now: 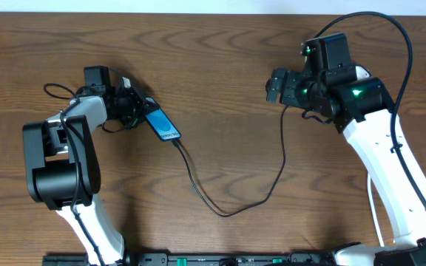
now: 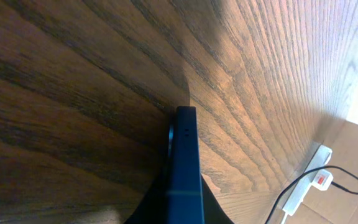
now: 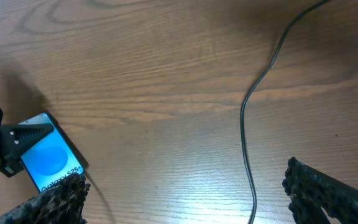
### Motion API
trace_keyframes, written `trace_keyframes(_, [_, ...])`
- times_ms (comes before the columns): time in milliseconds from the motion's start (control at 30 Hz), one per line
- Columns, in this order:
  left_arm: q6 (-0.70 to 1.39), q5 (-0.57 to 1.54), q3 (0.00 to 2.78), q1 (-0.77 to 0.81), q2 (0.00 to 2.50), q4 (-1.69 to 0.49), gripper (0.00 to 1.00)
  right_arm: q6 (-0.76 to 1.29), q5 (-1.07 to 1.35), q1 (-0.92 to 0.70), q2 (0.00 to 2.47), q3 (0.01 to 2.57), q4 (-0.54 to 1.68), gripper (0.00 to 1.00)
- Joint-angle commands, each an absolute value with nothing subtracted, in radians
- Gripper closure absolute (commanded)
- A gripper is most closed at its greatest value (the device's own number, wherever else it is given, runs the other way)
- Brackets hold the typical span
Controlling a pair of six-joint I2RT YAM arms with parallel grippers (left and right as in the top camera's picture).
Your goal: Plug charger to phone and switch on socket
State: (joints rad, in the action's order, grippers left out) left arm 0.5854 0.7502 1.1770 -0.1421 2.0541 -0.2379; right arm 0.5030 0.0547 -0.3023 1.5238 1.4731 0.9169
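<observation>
Left gripper (image 1: 137, 109) was pinched on phone (image 1: 161, 125), at left of table (image 1: 220, 44), screen lit blue. Charger (image 1: 220, 212) cable ran to phone's lower end and looked plugged in, but tip was too small to confirm. My right gripper (image 1: 272, 87) was spread wide, holding nothing, above cable. Socket (image 2: 304, 182) lay well apart from phone. Could not tell switch state; judged switching left to do.

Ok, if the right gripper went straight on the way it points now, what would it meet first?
Probably the charger cable lying on the table, which runs between the fingers of the open right gripper; the phone sits off to one side. Depth is unclear.
</observation>
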Motion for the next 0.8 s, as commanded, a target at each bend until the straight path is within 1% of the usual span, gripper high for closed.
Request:
trace_keyframes(0, [0.557, 0.703, 1.197, -0.144, 2.037, -0.252, 0.93, 0.492, 0.043, -0.31, 1.507, 1.485, 0.916, 0.01])
trace_keyframes(367, [0.519, 0.593, 1.197, -0.144, 2.037, -0.336, 0.93, 0.492, 0.043, -0.313, 1.507, 1.485, 0.916, 0.01])
trace_keyframes(767, [0.512, 0.589, 1.197, -0.144, 2.037, -0.337, 0.92, 0.492, 0.043, -0.316, 1.507, 1.485, 0.916, 0.01])
